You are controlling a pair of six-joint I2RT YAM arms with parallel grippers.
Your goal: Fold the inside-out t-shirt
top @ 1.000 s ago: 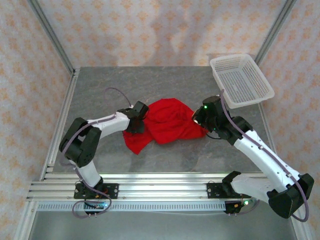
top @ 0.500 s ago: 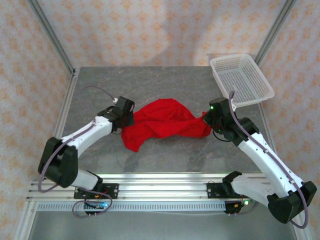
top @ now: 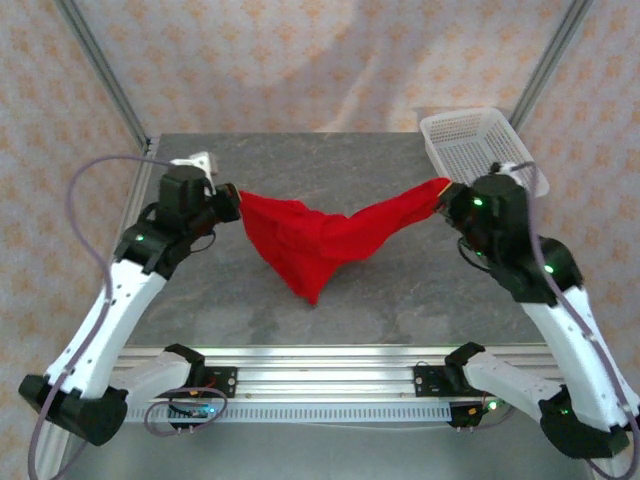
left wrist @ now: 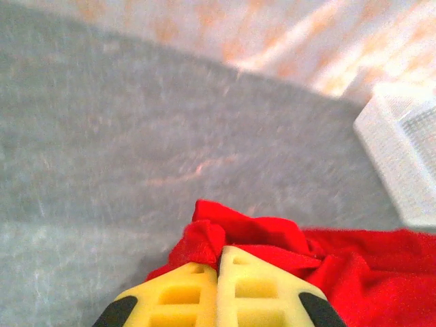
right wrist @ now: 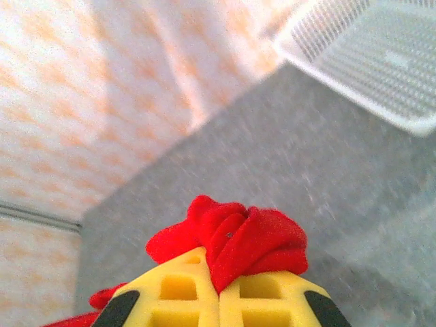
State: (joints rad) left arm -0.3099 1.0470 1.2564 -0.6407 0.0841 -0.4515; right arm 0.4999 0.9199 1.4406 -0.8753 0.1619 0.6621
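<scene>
item: inside-out t-shirt (top: 305, 245), red. a second ago we logged it heaped on the desk (top: 420, 300); now raised, strung between left tool (top: 232, 203) and right tool (top: 445, 192), each pressed together pinching an edge, middle sagging. we judge it ready for spreading flat.

— Status, left arm (top: 118, 290)?
— Raised and angled toward the far left. The left gripper (top: 230, 203) has its yellow jaws pressed flush, pinching the bright red soft-fabric t-shirt (top: 300, 245).
— And the right arm (top: 560, 310)?
— Raised, reaching far right. The right gripper (top: 447, 193) is likewise clamped on a bunch of the same cloth.
</scene>
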